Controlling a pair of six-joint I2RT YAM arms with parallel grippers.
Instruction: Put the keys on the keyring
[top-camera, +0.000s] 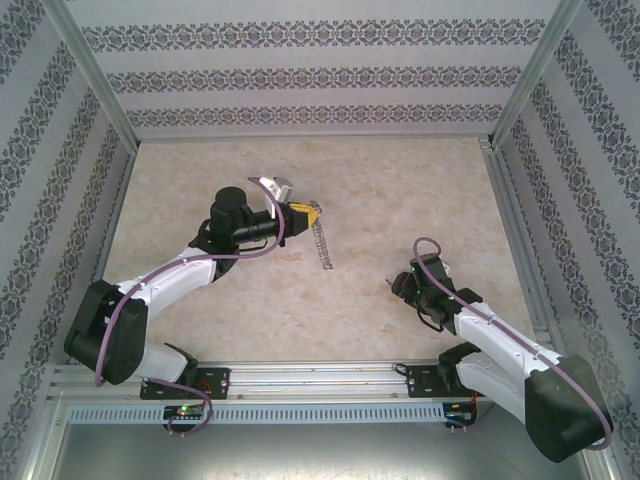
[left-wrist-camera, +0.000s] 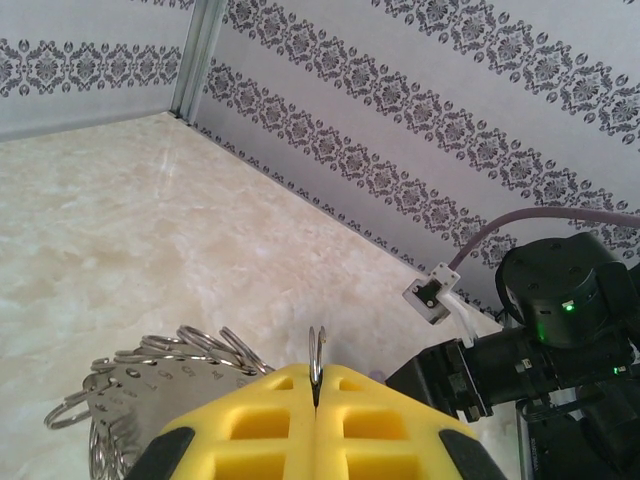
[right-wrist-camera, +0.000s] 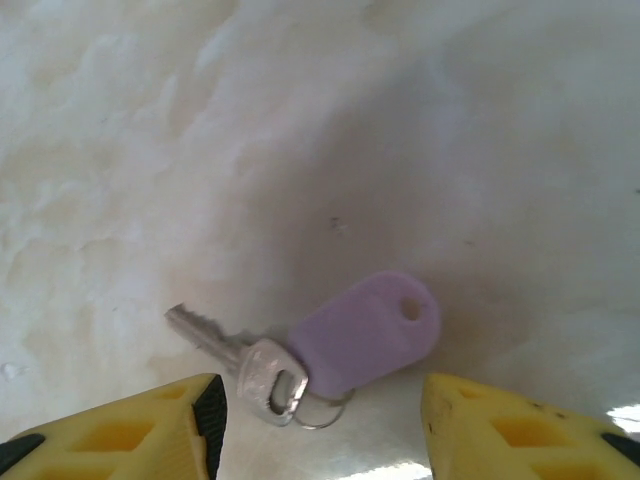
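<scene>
Left gripper (left-wrist-camera: 316, 388), over the table's (top-camera: 400, 180) middle, is clamped on the keyring (left-wrist-camera: 317, 345). Right gripper (right-wrist-camera: 322, 400), nearer the table's right edge, points down, fingers apart.

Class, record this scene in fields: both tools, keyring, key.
left tool: shut on the keyring
keyring: one wire loop pinched, the rest hanging below
right tool: open, straddling the key, not touching it
key: silvery, flat on the table, joined by a small ring to a lilac tag
progress: key not yet on keyring

Key (right-wrist-camera: 320, 350) on table (right-wrist-camera: 300, 120), within right pincer (right-wrist-camera: 320, 400); keyring (top-camera: 321, 243) in left pincer (top-camera: 305, 210), left, farther back.
</scene>
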